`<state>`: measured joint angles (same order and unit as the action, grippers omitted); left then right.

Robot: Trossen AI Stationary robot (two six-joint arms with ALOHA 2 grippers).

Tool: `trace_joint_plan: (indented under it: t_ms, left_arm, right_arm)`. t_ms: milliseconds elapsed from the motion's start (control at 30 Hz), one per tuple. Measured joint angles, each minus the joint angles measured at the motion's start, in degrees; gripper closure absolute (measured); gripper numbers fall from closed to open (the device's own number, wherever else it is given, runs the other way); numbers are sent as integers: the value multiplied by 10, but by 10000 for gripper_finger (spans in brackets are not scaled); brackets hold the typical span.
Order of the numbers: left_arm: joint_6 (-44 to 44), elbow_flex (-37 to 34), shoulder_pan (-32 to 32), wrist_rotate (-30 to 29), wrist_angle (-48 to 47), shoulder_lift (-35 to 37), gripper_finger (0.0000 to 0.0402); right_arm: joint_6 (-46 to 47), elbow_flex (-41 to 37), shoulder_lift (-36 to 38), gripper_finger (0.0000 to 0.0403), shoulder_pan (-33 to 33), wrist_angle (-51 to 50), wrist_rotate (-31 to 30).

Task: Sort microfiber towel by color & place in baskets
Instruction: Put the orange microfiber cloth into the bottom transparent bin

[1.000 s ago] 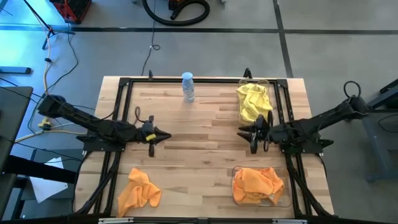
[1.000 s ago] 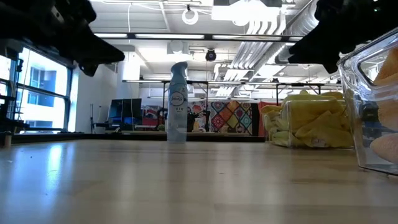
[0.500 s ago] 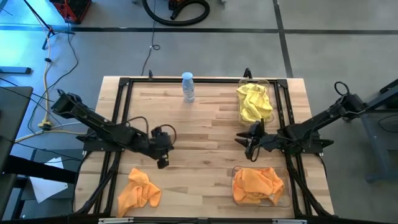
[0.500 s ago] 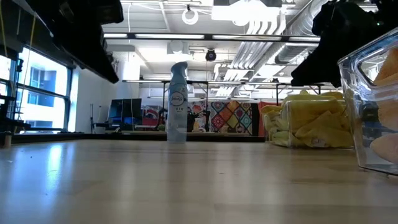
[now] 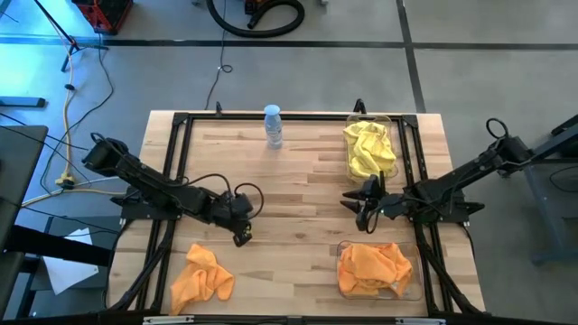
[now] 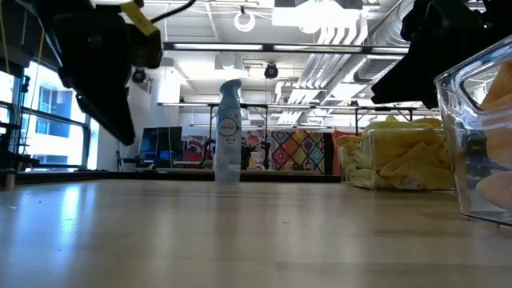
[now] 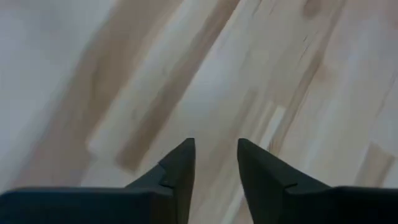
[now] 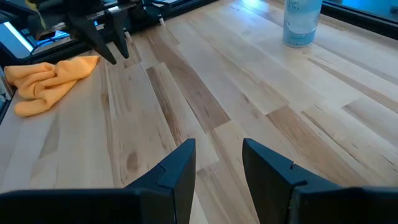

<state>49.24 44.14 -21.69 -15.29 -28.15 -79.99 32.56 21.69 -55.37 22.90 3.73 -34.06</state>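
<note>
**Ana:** Jaws on the left gripper (image 5: 241,236) stand parted and grasp nothing; the right gripper's (image 5: 363,209) show a gap too, nothing between them.

**Ben:** Why does the left one point down-frame?

**Ana:** Likely toward the loose orange towel (image 5: 200,276) at lower left. The other orange towels fill the lower-right basket (image 5: 417,291), yellow ones the upper-right basket (image 5: 392,120).

**Ben:** Room?

**Ana:** Bare desk (image 5: 298,217) between them; the black frame (image 5: 170,161) runs near the towel.
</note>
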Motion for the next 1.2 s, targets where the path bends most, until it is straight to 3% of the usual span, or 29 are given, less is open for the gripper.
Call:
trace_joint_plan:
  t_ms: [200, 367, 667, 967, 1200]
  left_arm:
    - [189, 0, -13, 94, -71, 2, 286]
    - [352, 0, -82, 103, -117, 2, 308]
    - [580, 0, -227, 136, -110, 2, 338]
    - [689, 9, -310, 141, -112, -7, 353]
    - [670, 9, -337, 134, -89, -83, 353]
  right_arm:
    - [-1, 0, 0, 274, 0, 0, 0]
    - [-5, 0, 0, 274, 0, 0, 0]
    - [-6, 0, 0, 274, 0, 0, 0]
    - [-5, 0, 0, 274, 0, -1, 0]
    - [-4, 0, 0, 274, 0, -1, 0]
